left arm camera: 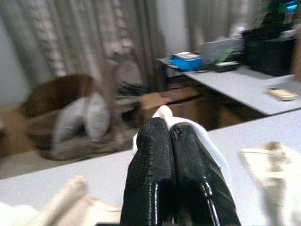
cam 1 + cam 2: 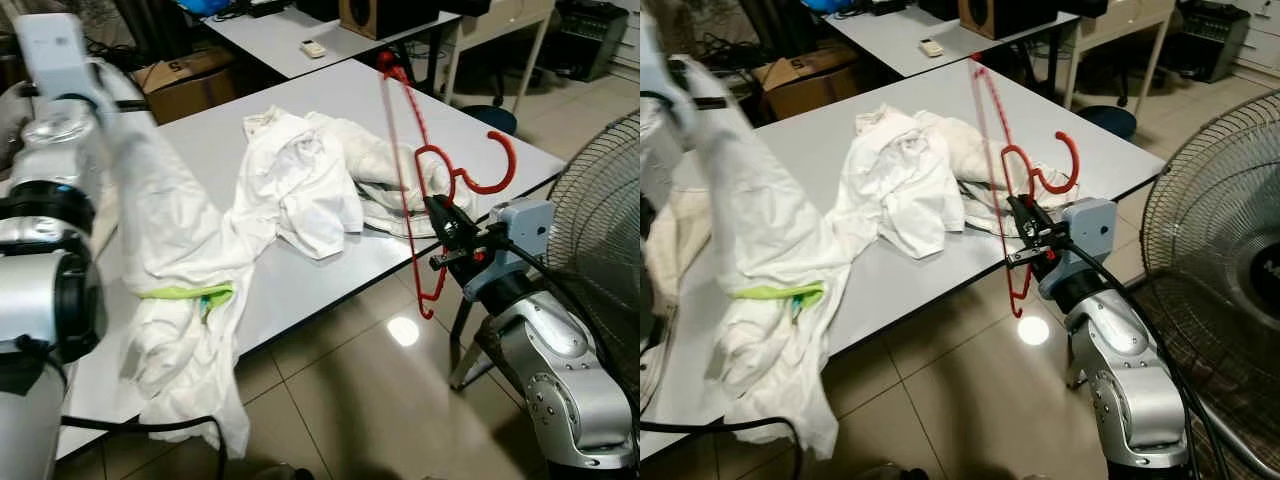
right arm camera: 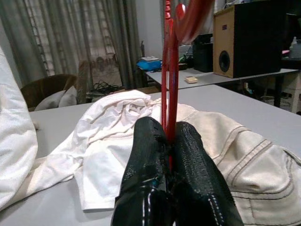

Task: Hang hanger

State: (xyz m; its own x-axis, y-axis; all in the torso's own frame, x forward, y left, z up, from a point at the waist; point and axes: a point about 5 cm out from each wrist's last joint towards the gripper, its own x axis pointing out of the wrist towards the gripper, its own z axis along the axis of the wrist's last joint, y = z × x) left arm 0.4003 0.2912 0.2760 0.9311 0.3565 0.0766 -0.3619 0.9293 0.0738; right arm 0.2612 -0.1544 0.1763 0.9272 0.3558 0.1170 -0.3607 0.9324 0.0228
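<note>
Left eye view: the right gripper (image 2: 452, 238) holds the red hanger (image 2: 415, 190) beyond the table (image 2: 300, 285) front edge, above free floor, a fan (image 2: 600, 230) near on the right. The hanger stands on end, hook toward the fan.

Left wrist view: the left gripper (image 1: 170, 141) is closed on white cloth (image 1: 197, 139).

Right wrist view: jaws clamp the hanger's bars.

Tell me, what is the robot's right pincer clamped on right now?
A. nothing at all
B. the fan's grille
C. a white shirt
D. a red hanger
D: the right pincer is shut on the thin bar of the red hanger, held beside the table edge, while the white garment hangs from the left pincer.
</note>
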